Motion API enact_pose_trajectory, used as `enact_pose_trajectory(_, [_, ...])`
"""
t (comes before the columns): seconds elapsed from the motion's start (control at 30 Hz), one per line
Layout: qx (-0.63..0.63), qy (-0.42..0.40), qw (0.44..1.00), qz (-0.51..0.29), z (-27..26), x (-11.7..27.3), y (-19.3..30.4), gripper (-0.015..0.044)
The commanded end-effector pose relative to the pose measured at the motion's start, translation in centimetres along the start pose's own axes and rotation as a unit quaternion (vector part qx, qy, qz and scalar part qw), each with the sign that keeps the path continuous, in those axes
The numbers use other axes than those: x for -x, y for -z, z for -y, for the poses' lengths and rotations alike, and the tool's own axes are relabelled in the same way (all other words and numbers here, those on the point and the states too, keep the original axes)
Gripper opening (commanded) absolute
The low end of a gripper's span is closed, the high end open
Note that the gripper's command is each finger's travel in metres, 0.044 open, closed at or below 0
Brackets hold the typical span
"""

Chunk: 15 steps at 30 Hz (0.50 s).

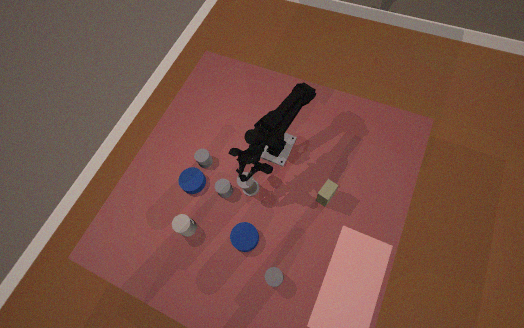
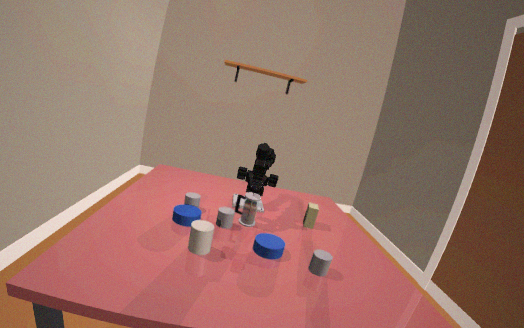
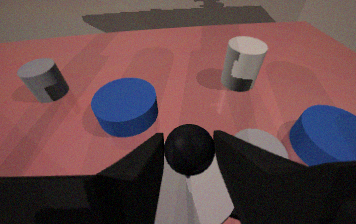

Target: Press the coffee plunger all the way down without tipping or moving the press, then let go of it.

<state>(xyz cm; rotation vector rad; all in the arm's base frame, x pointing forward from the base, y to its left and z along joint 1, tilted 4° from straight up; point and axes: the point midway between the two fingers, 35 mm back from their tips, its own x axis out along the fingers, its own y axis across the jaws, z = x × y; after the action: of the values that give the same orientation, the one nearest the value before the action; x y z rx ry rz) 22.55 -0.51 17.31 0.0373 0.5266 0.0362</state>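
While the arm reaches over the middle of the table, the scene sorts by size as follows.

Table (image 2: 125,280): pink top, carrying everything below.

Pale patch (image 1: 352,280): lighter pink rectangle on the top, at about 5 o'clock from the press in the top view, well apart from it.

Arm (image 1: 282,117): black, running from a grey base plate (image 1: 280,150) out toward 7 o'clock in the top view.

Gripper (image 3: 190,150): black fingers closed on the plunger knob, one on each side, touching it.

Coffee press (image 2: 250,210): clear body, upright on the table directly under the gripper, dark handle on its left in the exterior view.

Plunger knob (image 3: 190,149): black ball, held between the fingers; the press's pale lid (image 3: 192,197) shows just below it in the wrist view.

Blue discs: two flat ones; one (image 1: 192,180) at 9 o'clock from the press, the other (image 1: 244,236) at 6 o'clock, both apart from it.

Cream cylinder (image 1: 182,224): tallest of the loose pieces, at 8 o'clock from the press in the top view.

Grey cylinders: one (image 1: 223,187) just beside the press at 9 o'clock, one (image 1: 203,157) at 10 o'clock beyond the blue disc, one (image 1: 273,276) far off at 5 o'clock.

Olive block (image 1: 327,192): small, standing on end at 3 o'clock from the press, well apart.
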Motion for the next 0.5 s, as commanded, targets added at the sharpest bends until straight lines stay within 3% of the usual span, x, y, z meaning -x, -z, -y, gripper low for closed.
enact_pose_trajectory(0.0, [-0.006, -0.001, 1.0, -0.011, 0.0, -0.34, 0.53, 0.0124])
enact_pose_trajectory(0.47, [-0.006, -0.001, 1.0, -0.011, 0.01, -0.44, 0.47, 0.0124])
